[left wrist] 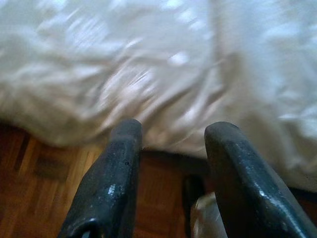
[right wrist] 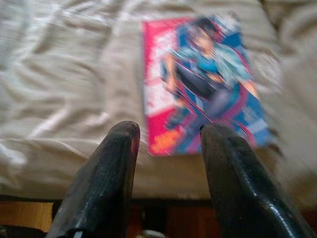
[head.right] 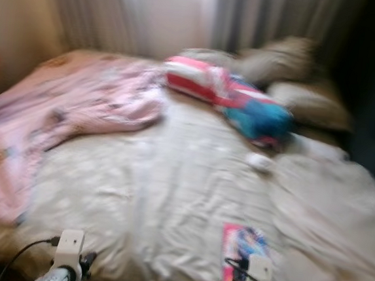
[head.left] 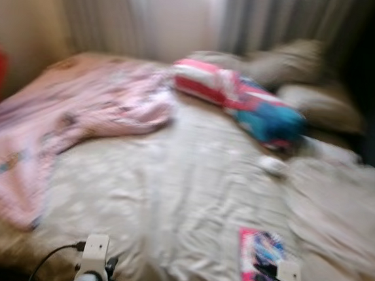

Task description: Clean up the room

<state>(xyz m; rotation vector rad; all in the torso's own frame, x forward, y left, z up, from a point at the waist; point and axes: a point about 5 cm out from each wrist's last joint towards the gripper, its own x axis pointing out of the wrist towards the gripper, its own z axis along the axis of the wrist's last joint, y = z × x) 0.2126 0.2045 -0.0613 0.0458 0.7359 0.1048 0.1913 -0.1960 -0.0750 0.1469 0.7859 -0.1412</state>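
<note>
1. Left gripper (left wrist: 171,148) hangs at the bed (head.left: 169,198) edge, fingers apart, empty, over sheet and floor.
2. Right gripper (right wrist: 166,144), fingers spread and empty, points at the book (right wrist: 203,84).
3. Book lies flat just ahead, long axis running away; right arm is nearer.

The bed (head.left: 189,200) is covered by a pale cloth sheet, shiny and crumpled into soft folds. On its left side lies a pink blanket (head.left: 78,111) of soft printed cloth. Near the foot of the bed, the comic book (right wrist: 203,84) is paper with a glossy colour cover. Below the bed's edge the floor (left wrist: 44,198) is brown wood, smooth. The left gripper (left wrist: 171,148) and right gripper (right wrist: 166,148) have black fingers (right wrist: 104,183) with a slight sheen.
</note>
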